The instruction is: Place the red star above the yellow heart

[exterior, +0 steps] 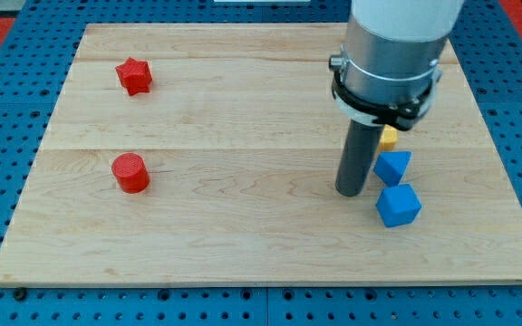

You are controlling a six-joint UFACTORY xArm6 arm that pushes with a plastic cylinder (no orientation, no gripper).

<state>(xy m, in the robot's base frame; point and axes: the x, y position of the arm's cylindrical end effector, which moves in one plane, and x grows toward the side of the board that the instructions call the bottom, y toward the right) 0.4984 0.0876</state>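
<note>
The red star (134,76) lies far at the view's left of my tip (351,192) (a bare rod, holding nothing), the yellow block (389,138) near it

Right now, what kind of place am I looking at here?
Probably a robotics lab bench. A wooden board lies on a blue perforated surface, with small blocks on it, such as a red star and a blue cube. My tip rests just left of the blue blocks.

My grey metal arm housing (395,50), cut off by the view's top, hides most of a small yellow block (389,138), its shape unreadable.
</note>
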